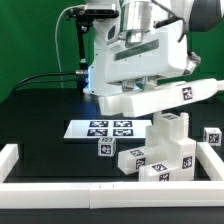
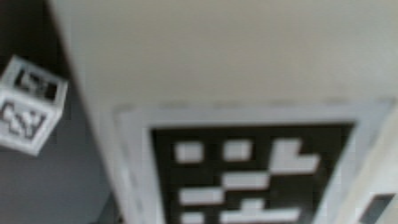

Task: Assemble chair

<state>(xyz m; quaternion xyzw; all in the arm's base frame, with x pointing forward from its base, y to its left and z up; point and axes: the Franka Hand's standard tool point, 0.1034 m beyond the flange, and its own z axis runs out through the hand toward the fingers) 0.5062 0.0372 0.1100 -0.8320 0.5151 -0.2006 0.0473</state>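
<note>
Holding a long white bar [image 1: 172, 97] off the bench [image 1: 40, 115], the gripper [image 1: 130, 100] sits at that bar's lower end with its jaws closed partway onto the piece. The fingertips are hidden behind the robot's hand and the bar, so the grip is read from the bar hanging clear of the bench under the hand. The bar is tilted, rising away from the gripper toward the exterior view's right, and carries a black-and-white tag [image 1: 185, 93] near its raised far end. In the wrist view the same bar [image 2: 231, 60] fills nearly the whole picture, blurred, with a large tag [image 2: 249, 175] on the face toward the camera. Below the gripper and slightly to the exterior view's left, the marker board [image 1: 100, 128] lies flat on the bench. Lower than the gripper and nearer the camera, a small cube [image 1: 105, 149] stands alone just past the board's front edge. Under the bar's raised end, well below the gripper, a stepped cluster [image 1: 165, 155] of white tagged blocks stands on the bench. Beyond it on the exterior view's right sits another small tagged piece [image 1: 212, 136], apart from the cluster. A low white border rail [image 1: 15, 160] runs round the bench's front and side, well clear of the gripper. Beside the bar in the wrist view a tagged cube [image 2: 27, 100] shows on the dark bench beneath; which loose piece it is cannot be told.
</note>
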